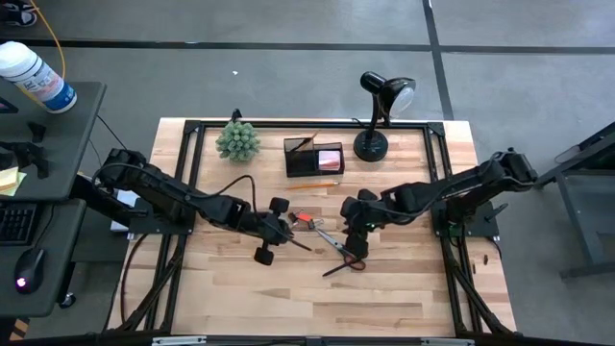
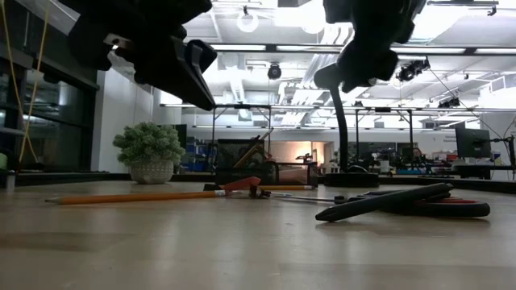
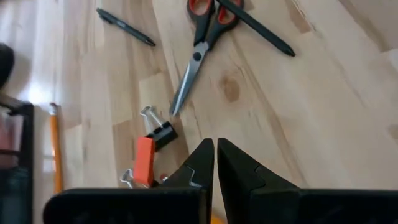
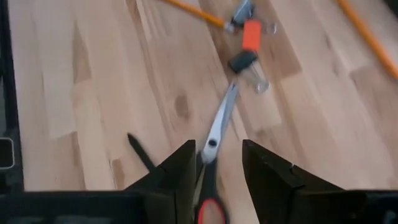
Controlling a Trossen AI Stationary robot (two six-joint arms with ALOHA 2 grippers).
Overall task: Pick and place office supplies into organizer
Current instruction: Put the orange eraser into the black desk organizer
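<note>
Open lab hall behind, ceiling lights on; work surface is a pale wooden table [image 1: 404, 288] with a black frame around it. Organizer [image 1: 314, 159] stands at 12 o'clock on the table, between a green plant [image 1: 237, 140] and a black desk lamp [image 1: 381, 115], with a pink pad inside it.

Scissors [image 1: 336, 245] lie flat near table centre, red handles toward 5 o'clock, blade tips toward 11 o'clock, so the long axis runs 11-to-5. A black pen [image 1: 338, 264] lies just beside the handles. Orange and black binder clips [image 1: 301, 220] lie at the blade-tip end; an orange pencil [image 1: 322, 182] lies just in front of the organizer.

Right gripper [image 1: 354, 234] hovers directly over the scissors. Right wrist view: its fingers [image 4: 180, 171] stand spread, nothing between them, straddling the blade near the pivot [image 4: 210, 144], with the finger gap across the long axis.

Left gripper [image 1: 288, 229] hangs at 9 o'clock of the scissors, beside the clips, fingers pressed together, empty.

Judgement: the right arm is nearer and aligned; the grasp calls for a straight descent onto the pivot. The organizer lies at 11 o'clock from that gripper, well apart.
</note>
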